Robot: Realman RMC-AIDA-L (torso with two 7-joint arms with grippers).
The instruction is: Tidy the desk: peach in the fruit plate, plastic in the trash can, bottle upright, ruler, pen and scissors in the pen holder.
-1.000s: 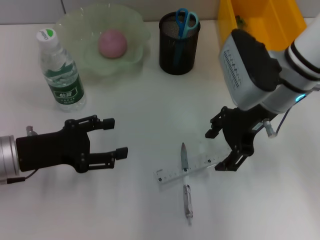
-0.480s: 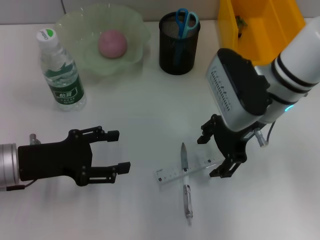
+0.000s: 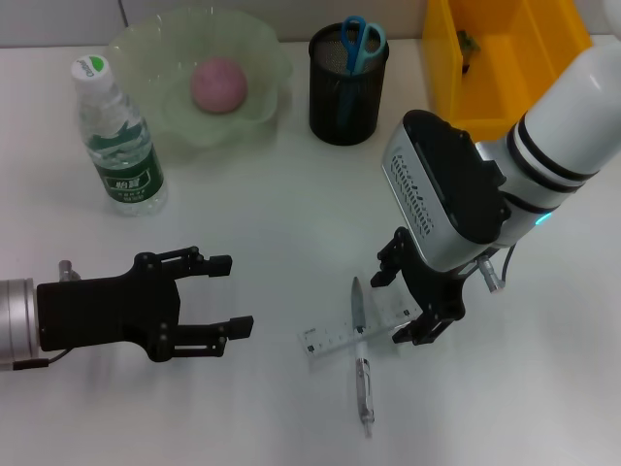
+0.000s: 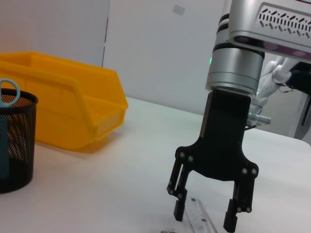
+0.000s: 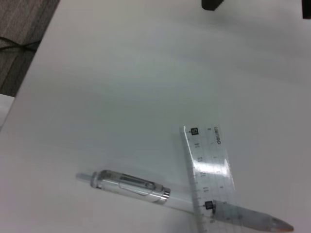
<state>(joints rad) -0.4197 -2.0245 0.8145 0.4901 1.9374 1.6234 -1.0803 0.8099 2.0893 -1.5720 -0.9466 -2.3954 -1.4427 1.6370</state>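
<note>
— Moved since a second ago: right gripper [image 3: 408, 306], shifted leftward across the desk [image 3: 281, 209] and now poised directly over the right end of the ruler [image 3: 359, 330], jaws spread wide, one fingertip on each side of that end, nothing held. Left gripper [image 3: 225, 294] drifted slightly nearer the front edge, otherwise the same.

— And the left gripper's state?

— Spread open, empty, low over the front left of the desk, well apart from the ruler.

— Ruler and pen?

— Lying crossed at front centre: ruler flat and slanted, pen [image 3: 361, 357] laid crosswise under it, tip pointing away from the robot. Clear in the right wrist view, pen barrel under the transparent ruler's printed scale.

— Rest of the items?

— Peach [image 3: 218, 83] sitting in the fruit plate [image 3: 146, 58] at the back left. Bottle [image 3: 116, 141] standing upright just in front of the plate's left side, white cap on. Scissors [image 3: 361, 41] standing handles-up in the pen holder [image 3: 347, 92] at back centre. Trash can [image 3: 524, 49] at the back right, a small dark scrap visible inside, partly hidden by the right arm.
</note>
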